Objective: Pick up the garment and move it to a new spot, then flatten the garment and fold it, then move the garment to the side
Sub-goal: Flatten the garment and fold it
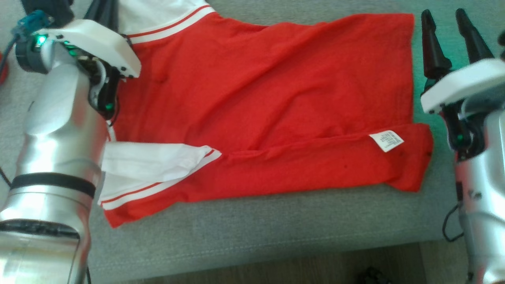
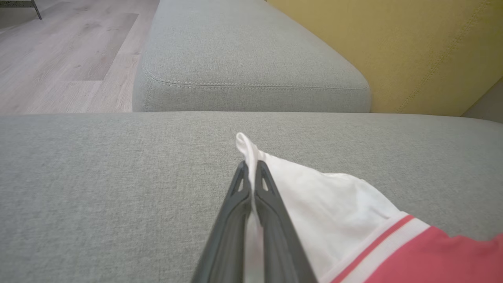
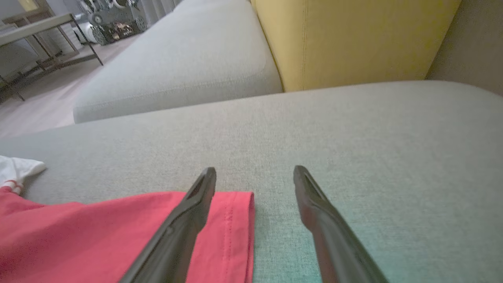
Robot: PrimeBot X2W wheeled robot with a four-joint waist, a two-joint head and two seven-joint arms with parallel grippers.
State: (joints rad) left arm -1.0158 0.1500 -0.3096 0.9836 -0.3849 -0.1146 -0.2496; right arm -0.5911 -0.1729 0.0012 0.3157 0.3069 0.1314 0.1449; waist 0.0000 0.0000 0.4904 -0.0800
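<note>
The garment (image 1: 268,98), a red shirt with white, red-striped sleeves, lies spread on the grey sofa cushion (image 1: 256,236), its lower edge folded up with a white label (image 1: 386,141) showing. In the left wrist view my left gripper (image 2: 250,165) is shut on the tip of the far white sleeve (image 2: 334,204), pinching a small peak of cloth just above the cushion. My right gripper (image 1: 444,14) stands open at the garment's far right corner. In the right wrist view the right gripper (image 3: 255,171) straddles the red hem's corner (image 3: 232,220); one finger is over the cloth, the other over bare cushion.
A yellow backrest (image 2: 412,47) rises behind the seat. A second grey cushion (image 2: 243,67) adjoins further along, with wood floor (image 2: 59,51) beside it. A metal-framed table (image 3: 39,31) stands farther off. The cushion's front edge (image 1: 256,252) drops to the floor.
</note>
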